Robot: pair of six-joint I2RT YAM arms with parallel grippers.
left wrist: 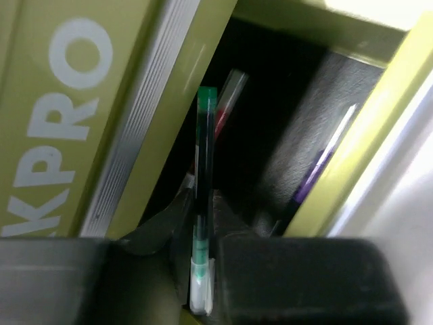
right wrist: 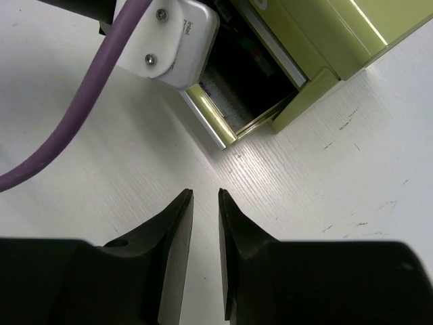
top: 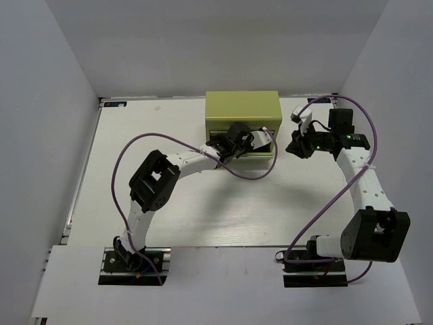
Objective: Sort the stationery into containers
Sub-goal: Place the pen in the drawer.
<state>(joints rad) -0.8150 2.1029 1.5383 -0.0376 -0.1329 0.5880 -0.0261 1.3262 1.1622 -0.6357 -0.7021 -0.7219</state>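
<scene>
Green pen (left wrist: pixel 206 135) in left gripper (left wrist: pixel 203 211)

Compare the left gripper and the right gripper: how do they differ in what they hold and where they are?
The left gripper is shut on the dark green pen; the right gripper holds nothing, its jaws slightly apart. The left gripper points into the open drawer of the tool chest; the right gripper hangs over the table, beside that drawer. Both are dark and close to the chest's front.
</scene>
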